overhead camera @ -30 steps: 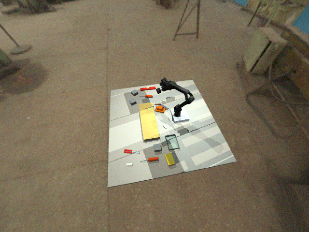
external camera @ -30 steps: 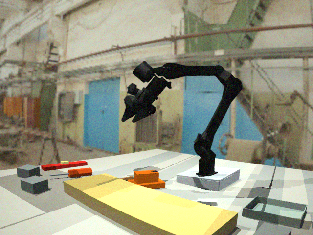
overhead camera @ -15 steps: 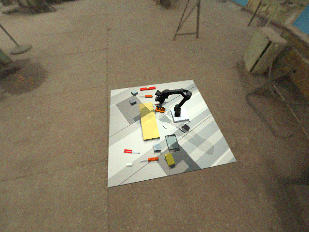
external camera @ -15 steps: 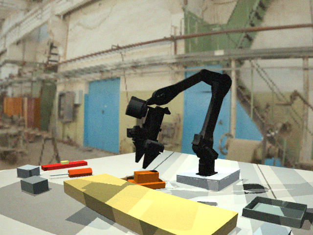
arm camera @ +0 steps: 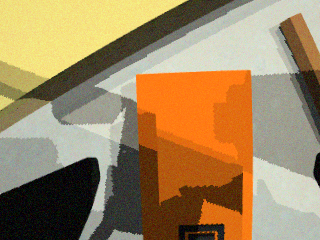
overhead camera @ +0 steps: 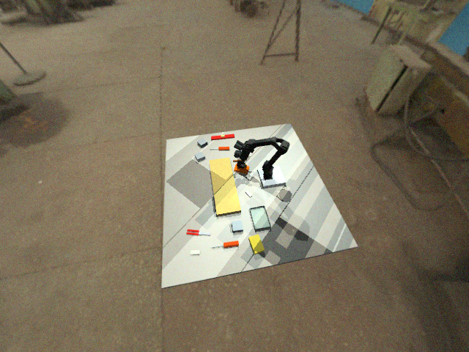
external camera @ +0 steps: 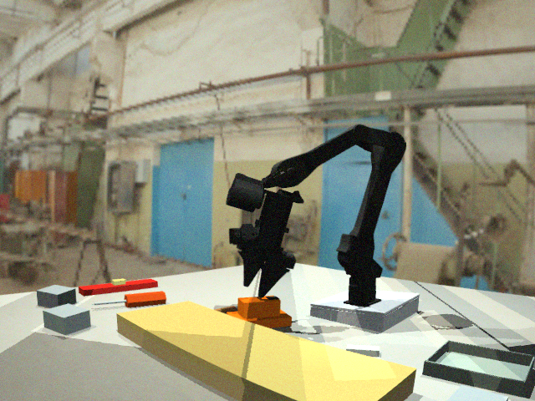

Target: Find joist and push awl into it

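Orange marks the stud finder (overhead camera: 241, 167) in the top view, lying beside the yellow panel (overhead camera: 224, 185), with the tray (overhead camera: 260, 218) well apart. From the exterior, the gripper (external camera: 262, 281) hangs just above the finder (external camera: 259, 309), fingers spread wide and holding nothing. At the wrist, the finder (arm camera: 194, 160) lies below, one dark finger (arm camera: 47, 227) beside it, the panel (arm camera: 100, 20) beyond.

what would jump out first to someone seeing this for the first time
Probably the black arm bent over from its grey base, its open gripper just above the orange stud finder and holding nothing. Next, the long yellow panel lying right beside the stud finder, with a dark tray off near the panel's far end.
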Robot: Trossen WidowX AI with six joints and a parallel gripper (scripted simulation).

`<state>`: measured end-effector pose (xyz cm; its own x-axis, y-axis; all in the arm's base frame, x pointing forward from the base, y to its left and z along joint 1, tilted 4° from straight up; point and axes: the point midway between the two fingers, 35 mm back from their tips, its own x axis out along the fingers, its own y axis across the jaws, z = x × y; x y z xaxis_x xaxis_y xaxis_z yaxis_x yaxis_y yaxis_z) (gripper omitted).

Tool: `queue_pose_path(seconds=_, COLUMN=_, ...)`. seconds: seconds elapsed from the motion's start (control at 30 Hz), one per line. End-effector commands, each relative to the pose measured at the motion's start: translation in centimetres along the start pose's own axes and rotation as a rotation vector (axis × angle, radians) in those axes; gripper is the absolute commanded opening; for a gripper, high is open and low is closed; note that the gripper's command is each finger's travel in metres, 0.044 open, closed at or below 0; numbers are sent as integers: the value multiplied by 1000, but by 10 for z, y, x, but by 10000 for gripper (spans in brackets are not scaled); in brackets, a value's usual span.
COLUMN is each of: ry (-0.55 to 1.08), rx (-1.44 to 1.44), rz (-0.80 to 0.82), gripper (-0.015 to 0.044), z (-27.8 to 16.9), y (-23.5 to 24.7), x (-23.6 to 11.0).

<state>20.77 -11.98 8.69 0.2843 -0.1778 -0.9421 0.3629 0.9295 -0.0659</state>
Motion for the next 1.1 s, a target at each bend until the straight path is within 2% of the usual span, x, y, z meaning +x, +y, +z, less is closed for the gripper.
queue_pose_path(seconds=0.0, ry=-4, rx=-7, rz=4, gripper=440, z=-4, y=1, x=-2)
queue_pose_path(seconds=1.07, ry=-4, rx=-7, rz=4, gripper=440, z=-17, y=1, x=44)
